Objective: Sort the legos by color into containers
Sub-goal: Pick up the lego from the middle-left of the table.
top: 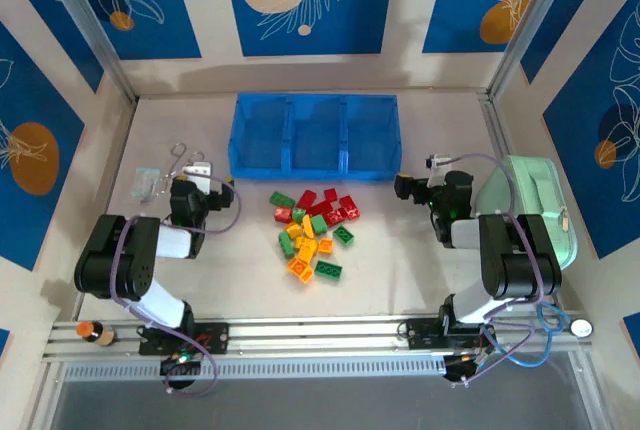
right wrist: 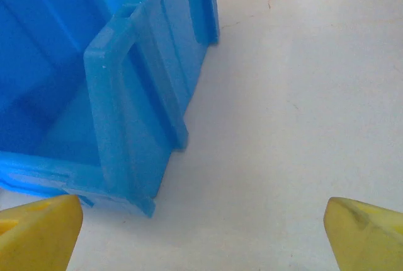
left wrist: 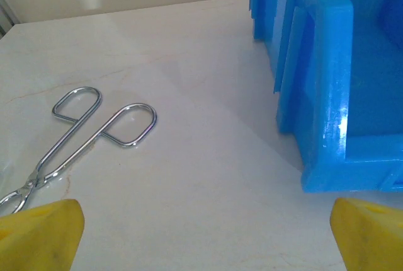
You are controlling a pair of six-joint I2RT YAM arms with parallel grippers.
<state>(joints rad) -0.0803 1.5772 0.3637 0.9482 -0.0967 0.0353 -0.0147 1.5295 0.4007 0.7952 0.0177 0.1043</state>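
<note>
The legos [top: 311, 235], red, green and yellow-orange bricks, lie in a loose pile on the table between the two arms. Behind them stands the blue tray [top: 313, 101], whose three containers show bare blue floors. My left gripper [top: 205, 176] sits low by the tray's left end, open, its yellow fingertips [left wrist: 41, 233] wide apart over bare table [left wrist: 208, 239]. My right gripper [top: 411, 187] rests by the tray's right front corner, also open, fingertips [right wrist: 369, 232] spread over bare table [right wrist: 201, 239]. The tray's corner appears close in the left wrist view [left wrist: 327, 82] and in the right wrist view [right wrist: 119, 94].
Metal scissors [left wrist: 94, 132] lie left of the tray, also seen from above [top: 184, 155], next to a clear packet [top: 148, 183]. A mint-green case [top: 535, 205] stands at the right wall beside the right arm. A small orange-capped bottle [top: 90, 332] sits on the front rail.
</note>
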